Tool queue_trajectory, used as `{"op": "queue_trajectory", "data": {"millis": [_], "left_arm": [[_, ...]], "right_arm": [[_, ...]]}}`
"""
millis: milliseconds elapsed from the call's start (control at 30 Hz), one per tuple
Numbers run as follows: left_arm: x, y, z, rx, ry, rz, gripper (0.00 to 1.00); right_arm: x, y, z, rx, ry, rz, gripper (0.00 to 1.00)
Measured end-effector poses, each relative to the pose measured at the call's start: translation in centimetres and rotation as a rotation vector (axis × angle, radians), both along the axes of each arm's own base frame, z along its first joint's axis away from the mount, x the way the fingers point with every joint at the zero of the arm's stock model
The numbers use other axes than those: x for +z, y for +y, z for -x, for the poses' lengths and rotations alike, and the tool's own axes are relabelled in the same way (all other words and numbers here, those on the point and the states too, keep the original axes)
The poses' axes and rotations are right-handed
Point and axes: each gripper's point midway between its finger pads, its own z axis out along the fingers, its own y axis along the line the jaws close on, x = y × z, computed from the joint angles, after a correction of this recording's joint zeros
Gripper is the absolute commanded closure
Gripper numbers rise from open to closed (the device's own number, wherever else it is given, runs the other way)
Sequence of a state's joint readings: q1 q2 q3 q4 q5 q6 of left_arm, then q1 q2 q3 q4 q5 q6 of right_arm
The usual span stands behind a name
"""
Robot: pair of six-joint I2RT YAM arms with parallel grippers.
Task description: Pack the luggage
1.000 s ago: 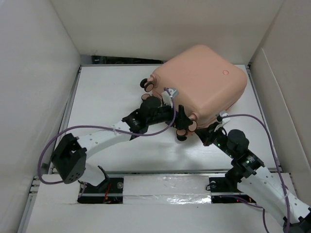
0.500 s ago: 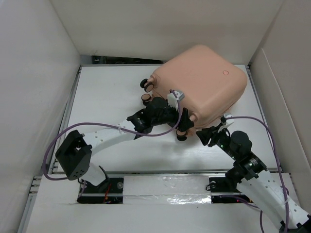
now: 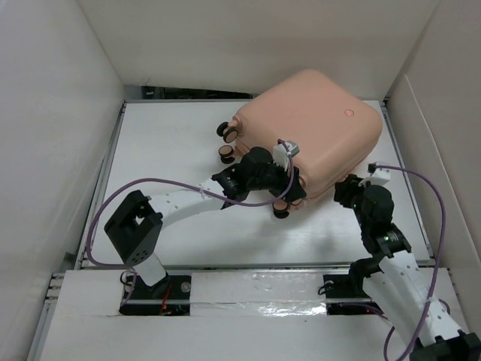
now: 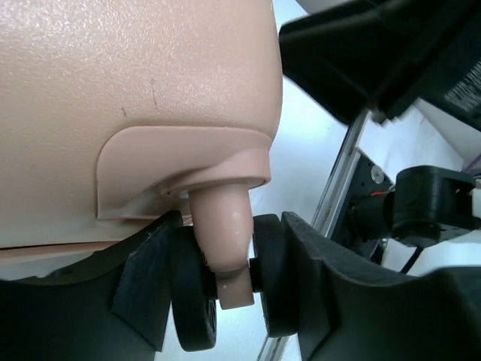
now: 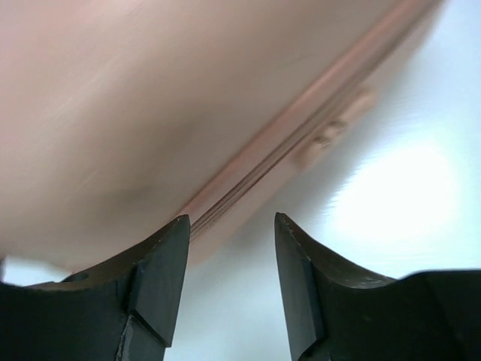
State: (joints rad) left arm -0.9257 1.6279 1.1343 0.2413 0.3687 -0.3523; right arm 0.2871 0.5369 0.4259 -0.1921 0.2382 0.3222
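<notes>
The luggage (image 3: 308, 124) lies flat and closed toward the far right of the white bench (image 3: 165, 143), its wheeled end turned to the left. From above, the left end effector (image 3: 289, 192) sits at the near wheeled corner of the shell, but the arm's own bulk hides how it stands there.

The left wrist view fills that in. A pink caster (image 4: 220, 226) hangs from the shell's corner, with a small black wheel on each side of its stem. The two dark fingers (image 4: 323, 286) bracket the pair, and each pad lies against a wheel's outer face, so this end effector is grasping the caster.

The overhead view shows the right end effector (image 3: 349, 188) near the suitcase's near right edge. Its wrist camera shows it released, the fingers (image 5: 161, 263) spread with only white bench between them. The blurred pink side wall and its seam (image 5: 248, 177) lie just beyond the tips, apart from them.
</notes>
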Motion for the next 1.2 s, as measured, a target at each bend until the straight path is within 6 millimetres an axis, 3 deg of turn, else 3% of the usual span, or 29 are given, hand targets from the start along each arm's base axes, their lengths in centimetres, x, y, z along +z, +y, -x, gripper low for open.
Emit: {"op": "queue_trajectory", "data": {"millis": [167,267,367,533,700,900,1067,1167,1200], "left_arm": [[0.1,-0.3,0.1,-0.005,0.009,0.002,1.00],[0.0,-0.3,0.2,-0.006,0.007,0.004,1.00],[0.1,-0.4,0.4,0.002,-0.011,0.018,1.00],[0.1,-0.8,0.9,0.030,-0.056,0.052,1.00],[0.3,-1.6,1.0,0.103,-0.092,0.062,1.00],[0.1,-2.4,1.7,0.156,-0.039,0.085,1.00],[0.4,-2.8,2.0,0.187,0.010,0.102,1.00],[0.4,-2.5,1.6,0.213,0.015,0.101,1.00],[0.5,-2.4,1.2,0.218,0.024,0.105,1.00]], "right_arm": [[-0.9,-6.6,-2.1,-0.226,0.030,-0.009,0.49],[-2.5,-9.9,-3.0,-0.307,0.073,-0.033,0.49],[-4.0,-11.0,-4.2,-0.288,0.125,-0.064,0.51],[-4.4,-7.5,-9.7,-0.040,0.203,-0.086,0.55],[-4.1,-6.2,-12.3,0.023,0.218,0.023,0.56],[-3.8,-2.8,-15.9,0.129,0.220,0.112,0.50],[-3.4,-0.1,-16.8,0.220,0.218,0.128,0.42],[-2.8,0.7,-16.4,0.245,0.200,0.127,0.42],[-2.4,0.8,-15.8,0.245,0.185,0.120,0.47]]}}
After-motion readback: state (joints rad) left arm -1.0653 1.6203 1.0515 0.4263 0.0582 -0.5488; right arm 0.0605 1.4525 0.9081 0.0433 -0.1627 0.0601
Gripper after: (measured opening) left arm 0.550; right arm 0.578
